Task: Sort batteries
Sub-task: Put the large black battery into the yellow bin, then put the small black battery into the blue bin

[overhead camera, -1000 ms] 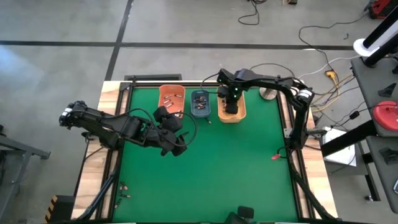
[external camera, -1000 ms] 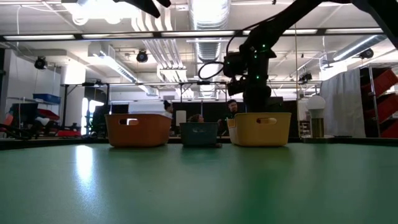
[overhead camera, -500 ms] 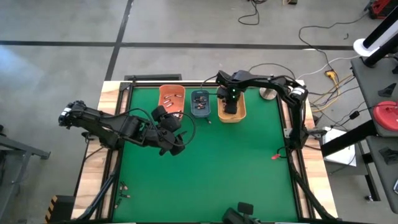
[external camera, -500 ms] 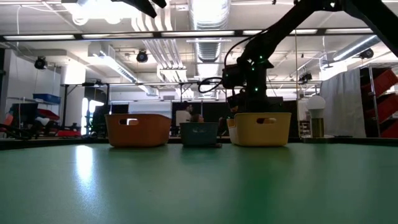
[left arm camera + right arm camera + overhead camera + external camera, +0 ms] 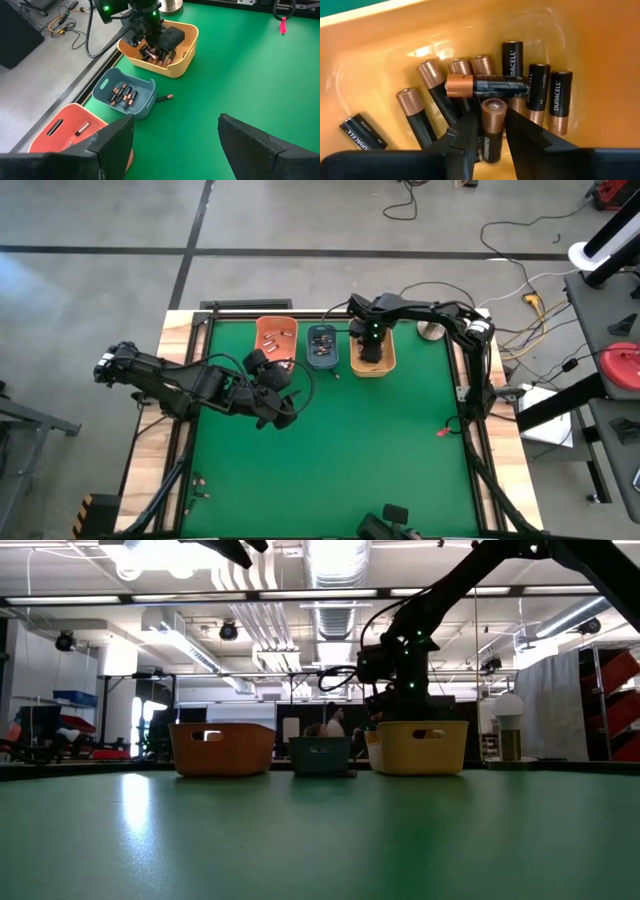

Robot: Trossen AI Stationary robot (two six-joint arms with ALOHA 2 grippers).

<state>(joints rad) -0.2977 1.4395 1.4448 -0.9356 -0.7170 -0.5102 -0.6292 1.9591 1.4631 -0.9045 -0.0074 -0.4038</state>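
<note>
Ceiling lamps (image 5: 150, 555) flood the room evenly; glare streaks the green counter (image 5: 130, 805), and the near fingers (image 5: 525, 137) are soft, out of focus.

"DURACELL" reads in white along three upright batteries (image 5: 539, 89) inside the yellow-orange bin (image 5: 380, 60); a fourth battery (image 5: 362, 132), lying apart near the bin's wall, carries the same brand plus smaller print too small to read.

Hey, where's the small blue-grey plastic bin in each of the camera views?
High view: small blue-grey plastic bin, middle of three at the mat's far edge.
Low view: centre, between orange and yellow bins.
Left wrist view: left of centre, batteries inside.
Right wrist view: not in it.
Shared landmark: yellow-orange plastic bin beside it, right claw inside.
</note>
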